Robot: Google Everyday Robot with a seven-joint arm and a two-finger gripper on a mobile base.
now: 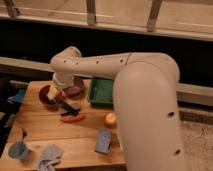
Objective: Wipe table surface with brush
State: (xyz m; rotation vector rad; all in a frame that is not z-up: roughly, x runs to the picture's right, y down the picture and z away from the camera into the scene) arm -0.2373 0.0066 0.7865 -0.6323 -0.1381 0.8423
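Note:
A dark brush (68, 106) lies on the wooden table (35, 127), in front of a dark red bowl (46, 96) and just above an orange carrot-like item (73, 118). My gripper (56, 94) hangs at the end of the white arm (100, 64), well above the bowl and the brush's far end. It does not touch the brush.
A purple plate (75, 90) and a green tray (102, 92) stand behind the brush. An orange fruit (110, 119), a blue sponge (103, 141), a grey cloth (49, 155) and a blue cup (17, 149) lie toward the front. My arm's bulk covers the table's right side.

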